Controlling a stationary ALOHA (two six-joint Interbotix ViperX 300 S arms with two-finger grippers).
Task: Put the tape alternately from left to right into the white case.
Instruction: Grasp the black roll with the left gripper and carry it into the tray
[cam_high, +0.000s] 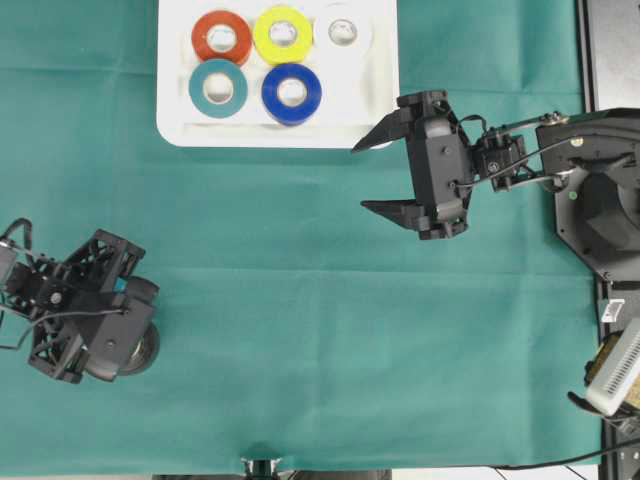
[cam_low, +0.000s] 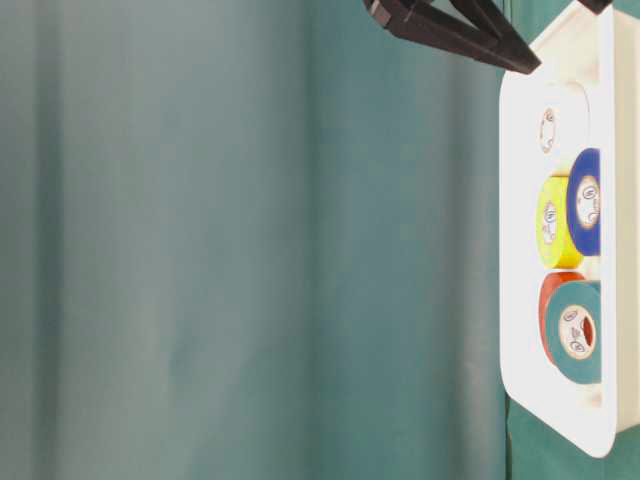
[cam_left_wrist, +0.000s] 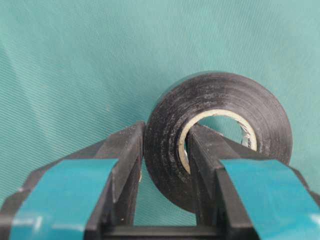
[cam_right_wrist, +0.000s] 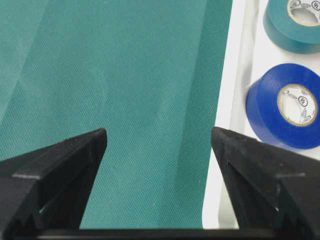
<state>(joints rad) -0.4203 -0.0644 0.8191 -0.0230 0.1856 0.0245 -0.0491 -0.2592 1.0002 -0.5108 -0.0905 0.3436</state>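
The white case (cam_high: 175, 135) lies at the back of the table and holds several tape rolls: red (cam_high: 221, 38), yellow (cam_high: 282, 34), white (cam_high: 343, 31), teal (cam_high: 218, 88) and blue (cam_high: 291, 93). At the front left, my left gripper (cam_left_wrist: 166, 145) is shut on a black tape roll (cam_left_wrist: 220, 95); one finger is outside the roll's wall and the other is inside its core. In the overhead view that roll (cam_high: 143, 352) shows only partly under the arm. My right gripper (cam_high: 360, 177) stands open and empty just off the case's front right corner, over the cloth.
A green cloth (cam_high: 300, 330) covers the table. The right arm's base (cam_high: 600, 200) stands at the right edge, with a white object (cam_high: 615, 370) beside it. At table level the case (cam_low: 520, 200) is on the right with a black finger (cam_low: 450, 35) above it.
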